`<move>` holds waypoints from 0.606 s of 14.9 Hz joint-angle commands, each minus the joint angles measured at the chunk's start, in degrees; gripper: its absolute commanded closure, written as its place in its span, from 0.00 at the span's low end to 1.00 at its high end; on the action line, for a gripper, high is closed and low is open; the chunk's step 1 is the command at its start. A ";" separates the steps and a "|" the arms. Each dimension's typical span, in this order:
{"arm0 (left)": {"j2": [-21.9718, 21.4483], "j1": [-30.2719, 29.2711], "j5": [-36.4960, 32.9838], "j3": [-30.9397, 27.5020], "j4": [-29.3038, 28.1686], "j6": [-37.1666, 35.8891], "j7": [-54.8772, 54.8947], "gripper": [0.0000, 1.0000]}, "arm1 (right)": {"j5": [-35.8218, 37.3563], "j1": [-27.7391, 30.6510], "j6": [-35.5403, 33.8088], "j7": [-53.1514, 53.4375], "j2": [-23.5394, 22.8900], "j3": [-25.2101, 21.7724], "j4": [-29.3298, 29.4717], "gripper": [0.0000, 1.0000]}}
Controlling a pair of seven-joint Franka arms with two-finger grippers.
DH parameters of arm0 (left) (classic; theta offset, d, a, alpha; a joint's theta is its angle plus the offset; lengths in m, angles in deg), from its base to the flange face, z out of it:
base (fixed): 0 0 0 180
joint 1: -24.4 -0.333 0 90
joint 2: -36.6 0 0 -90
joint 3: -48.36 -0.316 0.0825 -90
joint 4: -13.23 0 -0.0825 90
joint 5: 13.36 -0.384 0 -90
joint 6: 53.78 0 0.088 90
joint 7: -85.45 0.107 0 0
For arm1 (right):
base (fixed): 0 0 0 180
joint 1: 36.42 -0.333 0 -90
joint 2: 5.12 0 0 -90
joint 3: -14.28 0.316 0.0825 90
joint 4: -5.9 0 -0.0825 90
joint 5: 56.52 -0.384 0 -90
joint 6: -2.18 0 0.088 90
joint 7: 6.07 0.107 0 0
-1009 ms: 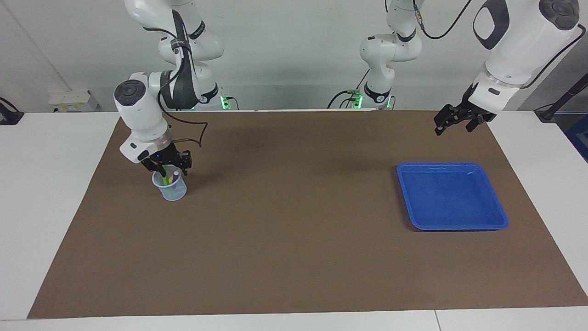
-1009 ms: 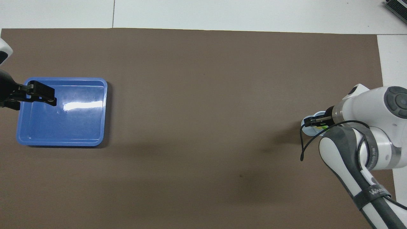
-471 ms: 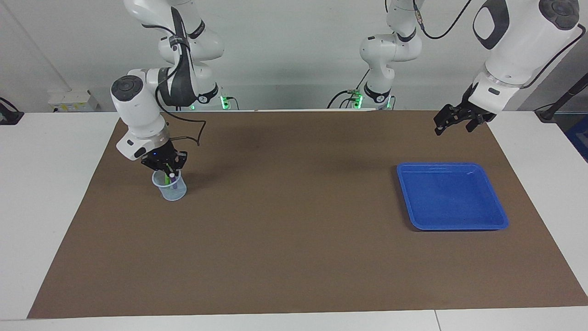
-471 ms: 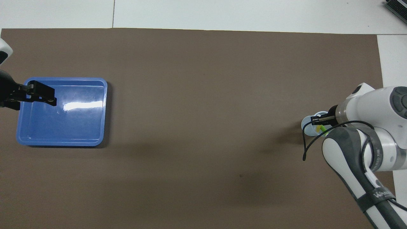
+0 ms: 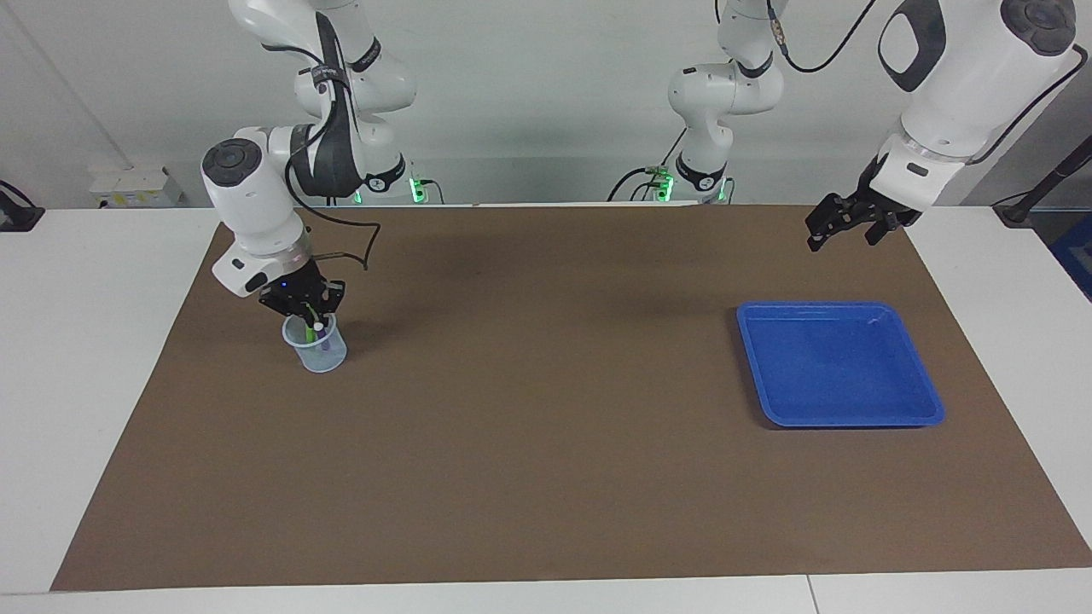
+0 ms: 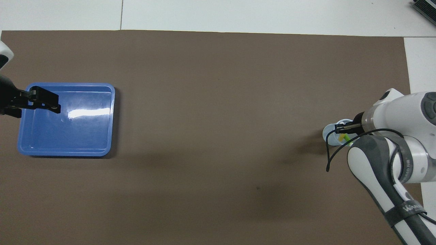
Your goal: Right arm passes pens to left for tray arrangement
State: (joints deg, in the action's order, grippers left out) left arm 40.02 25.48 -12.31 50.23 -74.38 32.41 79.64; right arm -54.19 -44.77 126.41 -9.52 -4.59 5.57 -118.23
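1. The bench (image 5: 85, 358) is white and carries a large brown mat (image 5: 546, 477) that covers most of its top.
2. The blue tray (image 5: 926, 408) lies flat on the mat toward the left arm's end of the bench, well apart from the cup.
3. The left arm (image 5: 964, 77) waits with its left gripper (image 5: 840, 226) in the air over the tray; its jaws are spread and hold nothing.
4. The right arm (image 5: 256, 196) bends down toward the right arm's end of the bench, and the right gripper (image 5: 309, 314) sits at the mouth of the cup.
5. The small translucent cup (image 5: 322, 356) stands upright on the mat, well apart from the tray.
6. The pens (image 5: 321, 341) stand in the cup; green, purple and a pale tip show in the facing view, yellow and green in the overhead view (image 6: 344, 137).
7. The right gripper's jaws are pressed together on a pen top at the cup's mouth; which pen, I cannot tell.
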 commanded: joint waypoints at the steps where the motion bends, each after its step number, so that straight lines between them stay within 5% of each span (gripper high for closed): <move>1: -1.49 0.24 0.44 -0.46 -1.51 -0.24 0.62 0.00 | 0.57 0.79 -2.14 -0.85 0.18 0.27 -0.24 1.00; 9: -1.58 0.07 0.44 -0.46 -1.59 -0.85 0.62 0.00 | 0.31 0.79 -9.08 -0.50 0.97 0.27 3.54 1.00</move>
State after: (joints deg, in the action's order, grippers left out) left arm 40.02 25.48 -12.31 50.22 -74.38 32.26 79.64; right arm -54.19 -44.72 119.64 -9.52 -4.52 5.56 -115.61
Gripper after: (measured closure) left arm 0.000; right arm 0.806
